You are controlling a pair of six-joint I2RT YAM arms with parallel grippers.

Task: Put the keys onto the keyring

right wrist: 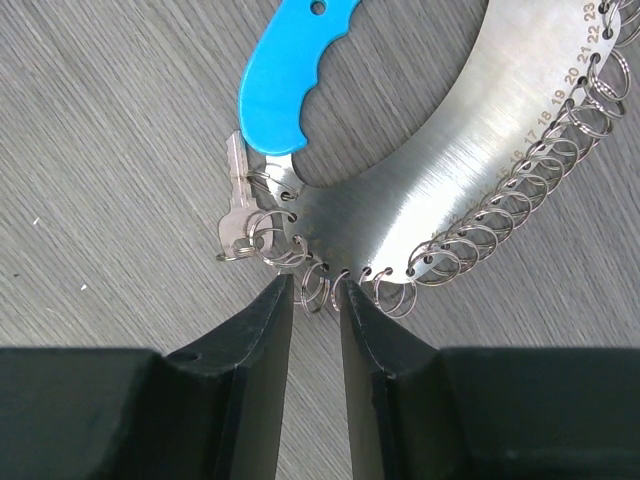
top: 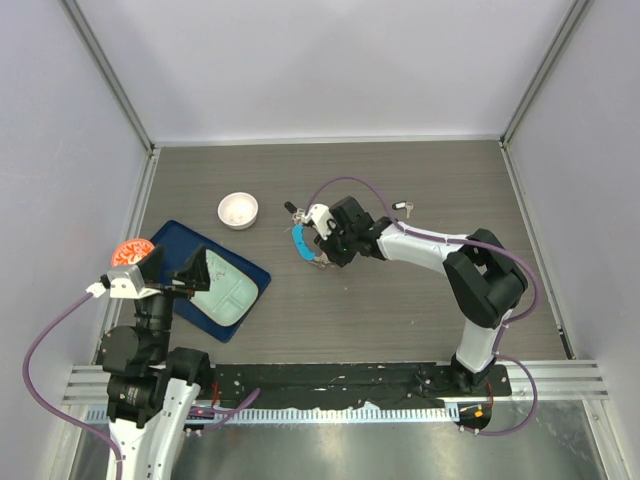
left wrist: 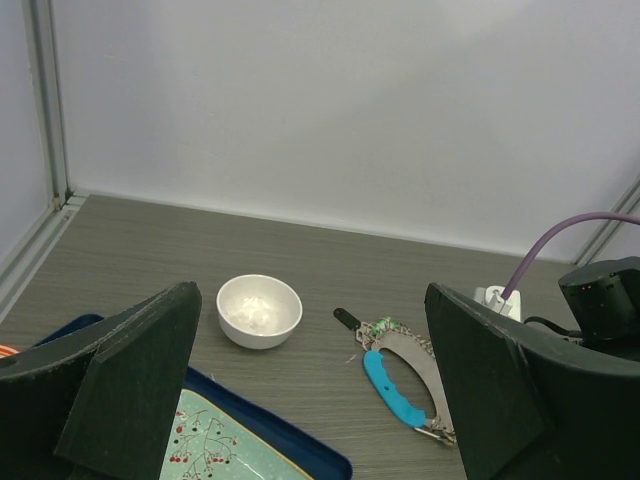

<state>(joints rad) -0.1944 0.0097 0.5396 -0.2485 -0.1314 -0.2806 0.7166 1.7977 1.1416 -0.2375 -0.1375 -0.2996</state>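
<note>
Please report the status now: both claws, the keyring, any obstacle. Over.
Left claw wide open, above tray. Right claw narrow at keyring rim, grip unclear. Loose key on table beyond it. No obstacle seen.

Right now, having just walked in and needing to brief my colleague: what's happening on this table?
The right gripper is down at the keyring, a metal crescent with a blue handle, jaws narrowly apart around one small split ring on its edge; whether they pinch it is unclear. One key hangs on the keyring near the handle; a loose key lies farther back. The left gripper hangs open above the blue tray.
</note>
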